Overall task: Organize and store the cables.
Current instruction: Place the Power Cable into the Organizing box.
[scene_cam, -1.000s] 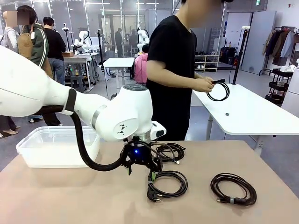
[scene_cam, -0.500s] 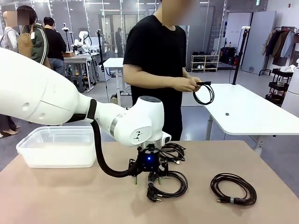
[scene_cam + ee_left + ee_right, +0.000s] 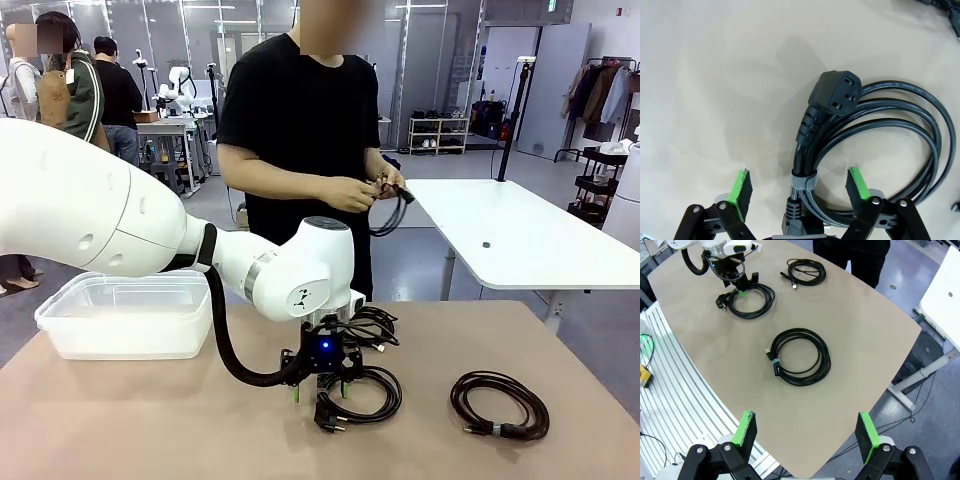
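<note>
Three black coiled cables lie on the tan table [image 3: 150, 420]. The near-middle cable [image 3: 362, 393], a power cord with a plug [image 3: 835, 95] and a strap, has my left gripper [image 3: 320, 390] lowered over it. Seen from the left wrist, my left gripper [image 3: 799, 185] is open and its green pads [image 3: 741, 187] straddle the strapped bundle [image 3: 805, 181] without touching it. A thinner cable [image 3: 368, 324] lies just behind. A third cable [image 3: 498, 403] lies at the right. My right gripper [image 3: 805, 431] hangs open high up, off to the near right of that cable [image 3: 799, 357]. The person holds another cable [image 3: 390, 212] in both hands.
A clear plastic bin [image 3: 120, 315] stands at the table's left far corner. The person stands at the far edge behind the middle. A white table [image 3: 520, 235] is beyond on the right. Bare tabletop lies at the front left.
My left gripper moved right and came down over the power cable, its jaws drawing closer. The person walked left toward the middle of the table, carrying a cable.
</note>
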Available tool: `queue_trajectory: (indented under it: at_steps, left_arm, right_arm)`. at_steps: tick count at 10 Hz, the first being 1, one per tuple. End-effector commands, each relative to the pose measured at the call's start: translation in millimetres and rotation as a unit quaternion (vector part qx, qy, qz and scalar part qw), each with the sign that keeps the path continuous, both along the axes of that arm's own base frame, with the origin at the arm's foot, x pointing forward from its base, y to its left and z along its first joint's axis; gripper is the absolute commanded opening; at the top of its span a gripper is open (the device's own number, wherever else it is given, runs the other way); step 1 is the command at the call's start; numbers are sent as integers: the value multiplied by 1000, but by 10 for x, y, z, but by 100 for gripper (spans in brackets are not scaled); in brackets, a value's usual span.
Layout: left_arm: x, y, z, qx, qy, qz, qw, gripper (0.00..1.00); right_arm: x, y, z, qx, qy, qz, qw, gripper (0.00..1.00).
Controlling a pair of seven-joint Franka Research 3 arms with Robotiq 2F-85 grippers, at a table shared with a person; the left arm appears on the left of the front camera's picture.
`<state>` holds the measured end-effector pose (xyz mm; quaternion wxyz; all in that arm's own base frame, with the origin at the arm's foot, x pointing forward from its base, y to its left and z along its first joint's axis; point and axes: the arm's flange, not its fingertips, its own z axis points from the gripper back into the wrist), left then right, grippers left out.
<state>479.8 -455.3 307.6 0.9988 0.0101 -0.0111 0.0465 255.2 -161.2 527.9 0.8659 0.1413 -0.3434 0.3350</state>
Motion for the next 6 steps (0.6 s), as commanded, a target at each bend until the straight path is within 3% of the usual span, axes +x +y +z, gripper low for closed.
queue_trajectory:
  at_steps: [1,2,3,4,6]
  left_arm:
    - [-6,-14,14,-20,-4,17,1000,65]
    - [-25,-2,5,-22,-5,16,1000,43]
    - [-45,7,2,-25,-5,15,1000,10]
    - [-61,13,-4,-27,-5,13,1000,0]
    - [-61,30,-6,-31,-16,6,999,0]
  right_arm:
    - [5,-3,8,-2,-5,1,1000,100]
    - [5,-3,8,-2,-5,1,1000,100]
    - [5,-3,8,-2,-5,1,1000,100]
    - [5,-3,8,-2,-5,1,1000,100]
    - [5,-3,8,-2,-5,1,1000,100]
